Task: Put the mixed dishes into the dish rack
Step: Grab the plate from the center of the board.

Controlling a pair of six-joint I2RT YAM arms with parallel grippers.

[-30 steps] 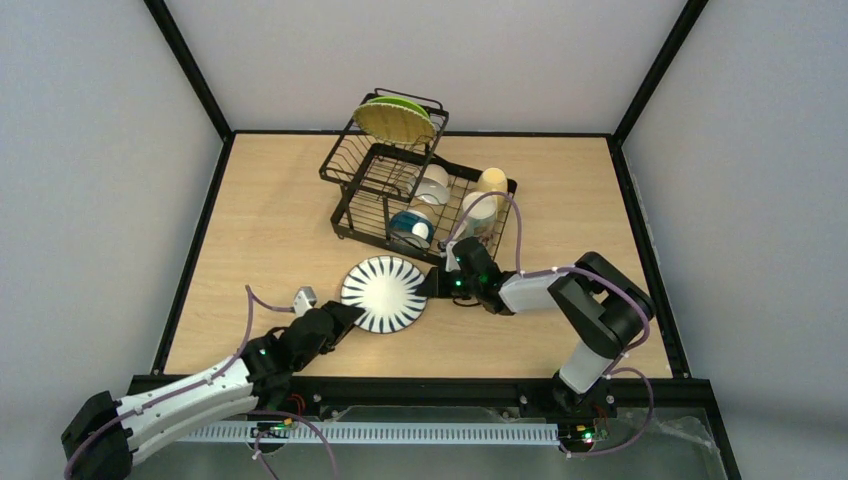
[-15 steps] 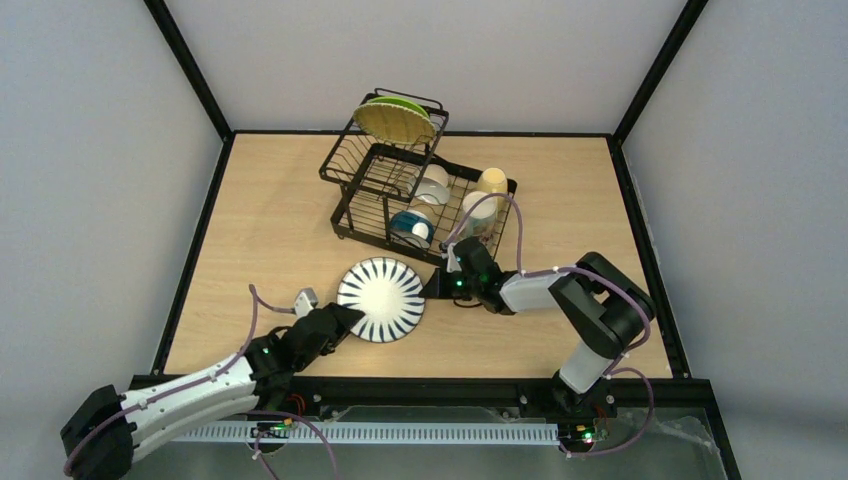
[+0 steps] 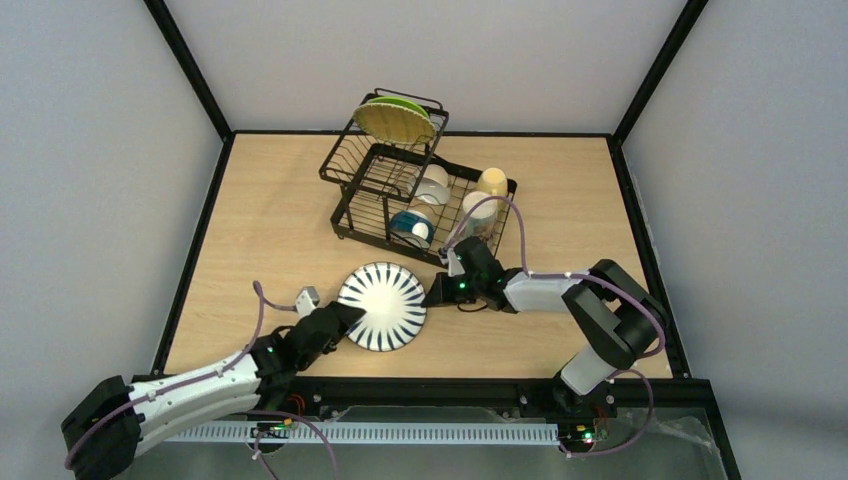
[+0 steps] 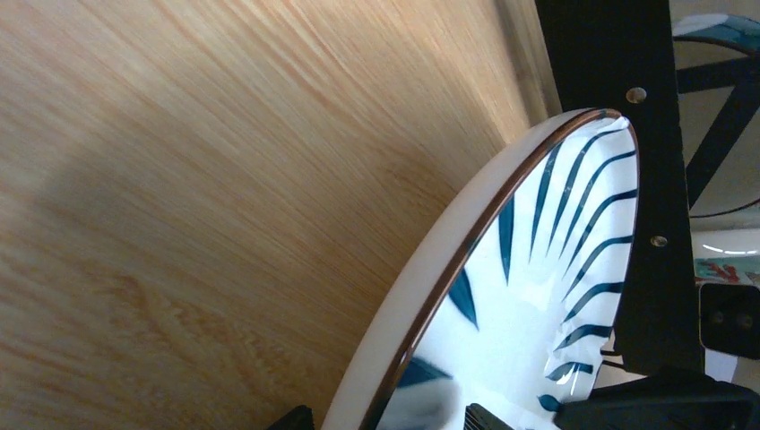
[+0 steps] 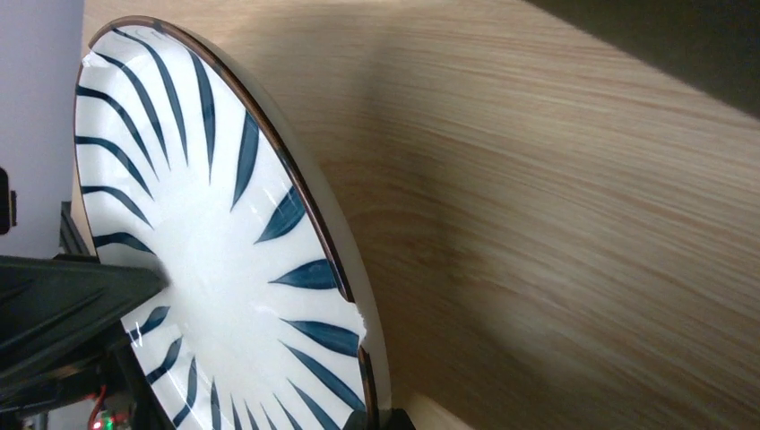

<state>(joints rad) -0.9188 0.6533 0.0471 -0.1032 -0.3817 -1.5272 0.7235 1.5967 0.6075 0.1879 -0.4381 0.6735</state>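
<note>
A white plate with dark radial stripes (image 3: 382,306) lies on the table in front of the black wire dish rack (image 3: 350,170). My right gripper (image 3: 432,292) is shut on the plate's right rim; in the right wrist view the plate (image 5: 224,269) fills the left side and the gripper (image 5: 385,419) pinches its edge. My left gripper (image 3: 345,322) is open at the plate's left rim. In the left wrist view the plate (image 4: 538,296) passes between the spread fingers of the gripper (image 4: 390,421).
The rack's raised tier holds a yellow-green plate (image 3: 393,118). Its lower tray holds a white bowl (image 3: 433,184), a blue bowl (image 3: 410,227), a yellow mug (image 3: 491,181) and a cream mug (image 3: 478,212). Black frame rails run along the table's edges.
My right gripper has closed on the plate's right rim. The plate has shifted slightly toward the near edge, and my left gripper has stayed open at its left rim.
</note>
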